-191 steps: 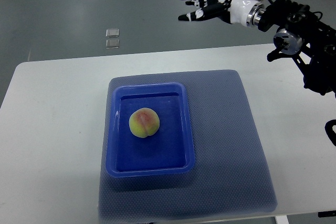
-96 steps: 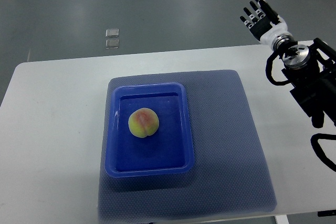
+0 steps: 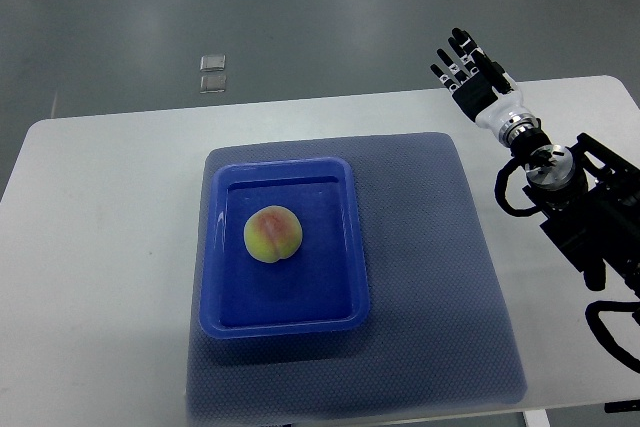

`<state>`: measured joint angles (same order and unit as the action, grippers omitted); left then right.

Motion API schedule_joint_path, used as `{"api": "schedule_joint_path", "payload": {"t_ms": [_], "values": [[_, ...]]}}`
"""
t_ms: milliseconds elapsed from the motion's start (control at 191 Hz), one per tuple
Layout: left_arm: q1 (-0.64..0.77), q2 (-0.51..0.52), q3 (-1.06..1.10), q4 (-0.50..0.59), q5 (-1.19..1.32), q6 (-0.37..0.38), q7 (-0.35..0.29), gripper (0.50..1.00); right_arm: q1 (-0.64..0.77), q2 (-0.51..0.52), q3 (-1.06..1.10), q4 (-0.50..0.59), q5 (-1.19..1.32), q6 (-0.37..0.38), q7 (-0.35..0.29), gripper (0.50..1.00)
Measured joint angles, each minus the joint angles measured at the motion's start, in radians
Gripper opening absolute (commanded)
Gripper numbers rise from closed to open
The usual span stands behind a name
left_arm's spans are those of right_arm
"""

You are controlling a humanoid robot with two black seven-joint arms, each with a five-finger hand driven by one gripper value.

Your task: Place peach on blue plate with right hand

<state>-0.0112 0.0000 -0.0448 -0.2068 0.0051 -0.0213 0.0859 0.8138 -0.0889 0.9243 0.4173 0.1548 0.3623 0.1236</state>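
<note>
— What differs for you now?
— Your right hand [image 3: 472, 75] sits lower and nearer the white table's [image 3: 100, 247] far edge than a second ago, its wrist turned so the fingers [image 3: 452, 59] point away, spread and empty.

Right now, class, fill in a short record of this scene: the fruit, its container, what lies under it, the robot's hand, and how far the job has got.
fruit: peach, yellow-green with a red blush, resting inside the tray
container: blue plate, a shallow rectangular tray
underlay: grey mat on a white table
hand: right hand at the table's far right edge, fingers spread, holding nothing
left hand: not in view
task state: peach lies on the plate, apart from the hand
</note>
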Motion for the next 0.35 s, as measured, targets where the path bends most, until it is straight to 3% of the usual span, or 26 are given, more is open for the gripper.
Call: {"api": "schedule_joint_path", "payload": {"t_ms": [346], "values": [[0.002, 0.000, -0.001, 0.007, 0.001, 0.000, 0.000, 1.000, -0.020, 0.000, -0.063, 0.000, -0.021, 0.112, 0.050, 0.930]]}}
